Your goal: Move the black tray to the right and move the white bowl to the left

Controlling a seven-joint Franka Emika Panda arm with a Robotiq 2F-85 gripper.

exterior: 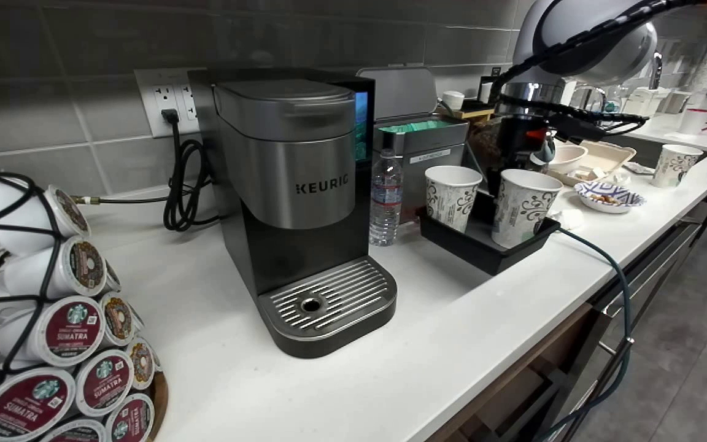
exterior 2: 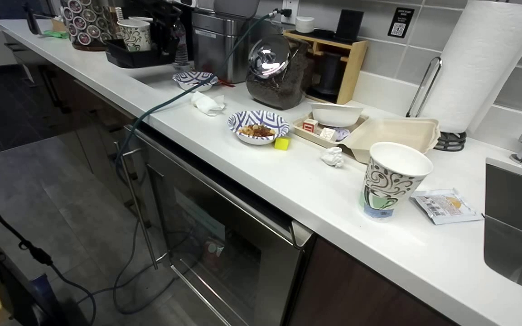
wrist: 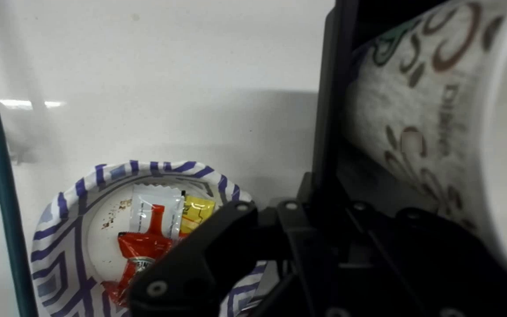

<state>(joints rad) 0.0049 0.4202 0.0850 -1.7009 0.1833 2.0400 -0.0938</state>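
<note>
The black tray (exterior: 459, 247) is held a little above the counter, with two white paper cups (exterior: 522, 209) (exterior: 450, 199) standing in it. It also shows in an exterior view (exterior 2: 127, 59) and the wrist view (wrist: 329, 88). My gripper (wrist: 324, 189) is shut on the tray's wall, with the wall between its fingers; it also shows in an exterior view (exterior 2: 166, 43). The white bowl (exterior 2: 195, 80), blue-patterned with red and yellow packets inside, stands on the counter beside the tray; it shows close below left in the wrist view (wrist: 104, 246).
A coffee maker (exterior: 304, 184), a water bottle (exterior: 386, 199) and a metal bin (exterior 2: 218, 45) stand near the tray. A similar bowl with nuts (exterior 2: 257, 118), a napkin (exterior 2: 207, 104) and a take-out box (exterior 2: 392, 131) lie farther along. A green cable (exterior 2: 170, 103) crosses the counter edge.
</note>
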